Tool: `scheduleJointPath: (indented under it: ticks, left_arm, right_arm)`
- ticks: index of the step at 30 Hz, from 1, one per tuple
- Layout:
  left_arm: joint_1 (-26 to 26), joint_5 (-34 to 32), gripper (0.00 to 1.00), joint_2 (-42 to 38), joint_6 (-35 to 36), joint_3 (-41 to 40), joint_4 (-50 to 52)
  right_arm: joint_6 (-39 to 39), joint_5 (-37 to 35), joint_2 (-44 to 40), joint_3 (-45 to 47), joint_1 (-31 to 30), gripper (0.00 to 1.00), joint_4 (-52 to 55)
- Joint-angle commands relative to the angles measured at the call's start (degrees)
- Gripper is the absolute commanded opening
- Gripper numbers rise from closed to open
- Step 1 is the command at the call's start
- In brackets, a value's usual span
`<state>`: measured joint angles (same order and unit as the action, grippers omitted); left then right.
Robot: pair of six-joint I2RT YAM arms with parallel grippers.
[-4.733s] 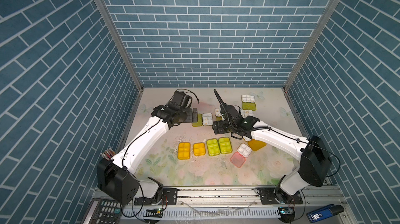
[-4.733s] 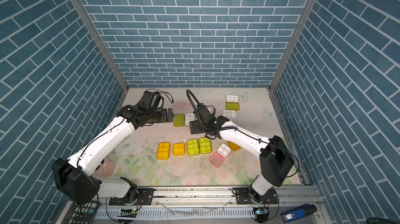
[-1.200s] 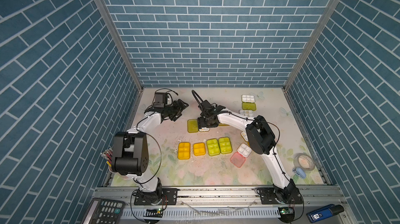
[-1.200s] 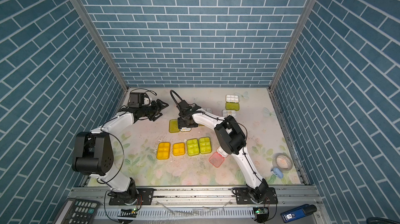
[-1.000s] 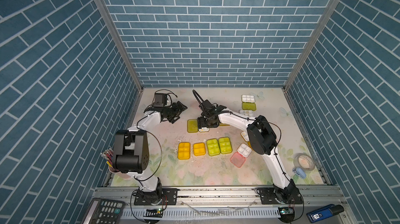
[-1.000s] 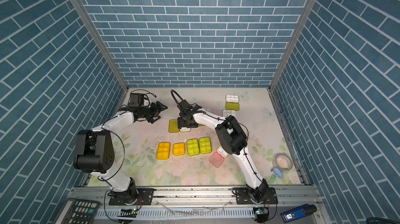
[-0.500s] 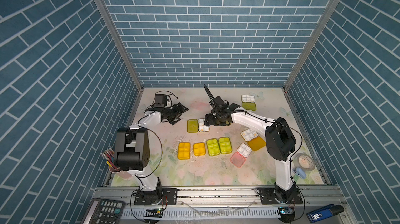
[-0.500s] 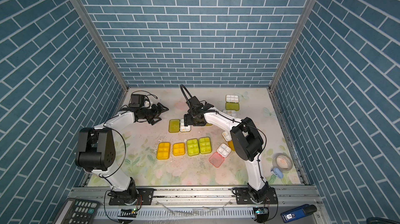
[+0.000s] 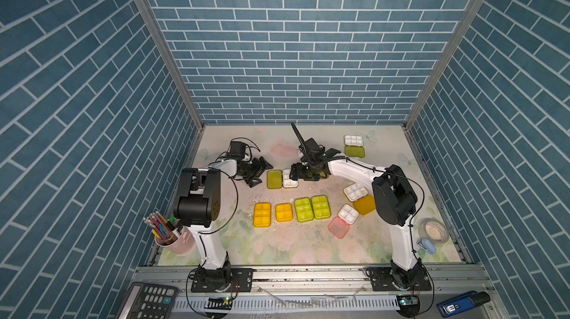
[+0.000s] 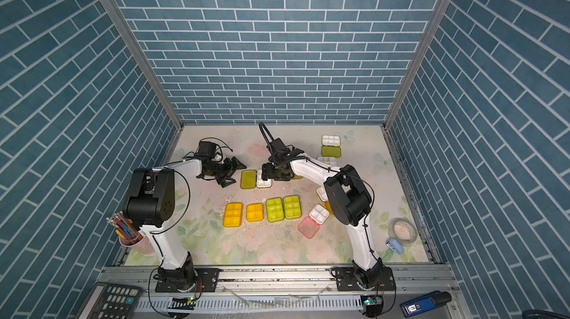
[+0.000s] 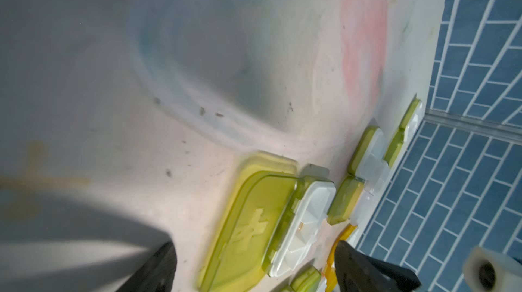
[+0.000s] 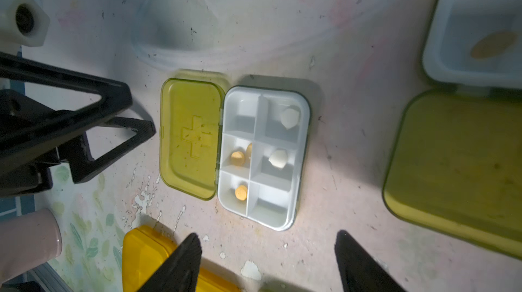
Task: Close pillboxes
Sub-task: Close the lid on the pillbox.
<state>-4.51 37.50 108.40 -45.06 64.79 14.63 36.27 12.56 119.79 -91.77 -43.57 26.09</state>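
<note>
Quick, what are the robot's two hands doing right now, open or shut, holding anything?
Left gripper: open, holding nothing.
Right gripper: open, holding nothing.

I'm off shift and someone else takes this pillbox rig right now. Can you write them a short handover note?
Left hand: open, empty, beside the lid of the open green pillbox.
Right hand: open, empty, just off that box's tray side.
Done: front row of four pillboxes is shut, two yellow, two green.
Left: close the open green pillbox, the open pink pillbox, the open orange pillbox and the back green pillbox; more beside the right arm are partly hidden.
</note>
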Motion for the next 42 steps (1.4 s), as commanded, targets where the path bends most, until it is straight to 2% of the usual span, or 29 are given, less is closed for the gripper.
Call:
scheduleJointPath:
  ticks: [1,9,16,34,42]
  left_arm:
    - [-1.1,2.3,0.89,1.5,-1.0,0.0,-1.2]
    - [-1.0,2.1,0.89,1.7,-0.9,0.2,-0.9]
    - [-1.0,4.4,0.89,3.2,-1.6,0.8,-1.9]
    - [-0.9,5.5,0.89,2.0,-2.6,1.1,-3.0]
    - [-0.9,7.4,0.89,0.9,-4.8,-0.1,-6.0]
  right_arm:
    - [2.4,2.9,1.8,2.2,0.3,0.76,-4.7]
    - [4.8,4.7,3.1,3.2,0.5,0.76,-8.0]
    - [9.2,9.1,4.3,6.3,1.4,0.75,-17.2]
    - [12.3,10.1,3.7,8.7,1.4,0.75,-20.1]
    - [11.7,10.3,5.3,6.5,1.5,0.75,-19.2]
